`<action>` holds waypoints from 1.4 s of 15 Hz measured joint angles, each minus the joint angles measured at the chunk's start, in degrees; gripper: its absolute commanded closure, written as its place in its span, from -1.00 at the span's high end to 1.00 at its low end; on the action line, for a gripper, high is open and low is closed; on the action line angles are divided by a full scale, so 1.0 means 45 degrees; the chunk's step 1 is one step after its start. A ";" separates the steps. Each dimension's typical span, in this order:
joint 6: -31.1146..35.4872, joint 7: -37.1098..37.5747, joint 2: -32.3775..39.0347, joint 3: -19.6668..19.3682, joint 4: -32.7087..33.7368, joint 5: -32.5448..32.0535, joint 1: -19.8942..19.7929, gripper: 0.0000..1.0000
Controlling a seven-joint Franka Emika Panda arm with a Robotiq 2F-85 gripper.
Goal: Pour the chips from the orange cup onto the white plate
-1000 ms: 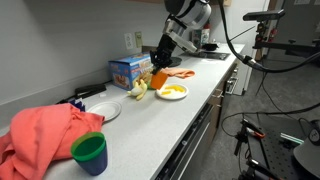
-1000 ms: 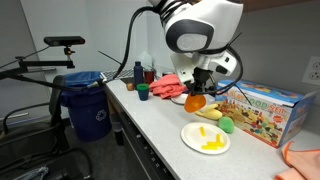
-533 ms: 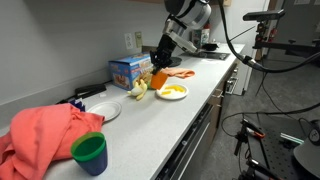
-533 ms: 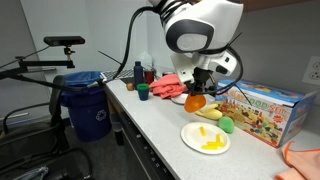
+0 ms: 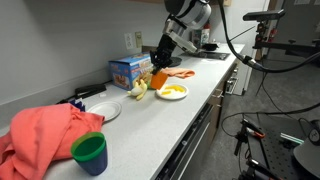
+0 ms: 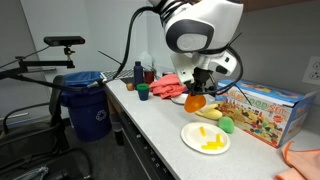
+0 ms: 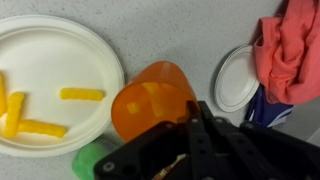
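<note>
My gripper (image 7: 178, 128) is shut on the orange cup (image 7: 150, 98), held tipped on its side beside the white plate (image 7: 70, 52). Yellow chips (image 7: 80, 94) lie on that plate; one or two yellow pieces show through the cup's wall. In both exterior views the orange cup (image 5: 158, 78) (image 6: 195, 101) hangs just above the counter next to the plate (image 5: 172, 92) (image 6: 205, 138), which holds chips (image 6: 209, 141). The cup's mouth points away from the gripper; the fingertips are partly hidden by the gripper body.
A colourful box (image 5: 128, 70) (image 6: 264, 108) stands behind the plate. A green piece (image 6: 227, 124) and a banana-like toy (image 5: 138, 89) lie near it. A second white plate (image 5: 104, 110), a red cloth (image 5: 45, 132), a green cup (image 5: 89, 152) and a blue bin (image 6: 86, 103) are further off.
</note>
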 measured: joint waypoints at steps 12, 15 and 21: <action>0.0000 0.0000 0.0000 0.0000 0.0000 0.0000 0.0000 -0.91; 0.0000 0.0000 0.0000 0.0000 0.0000 0.0000 0.0000 -0.91; 0.0000 0.0000 0.0000 0.0000 0.0000 0.0000 0.0000 -0.91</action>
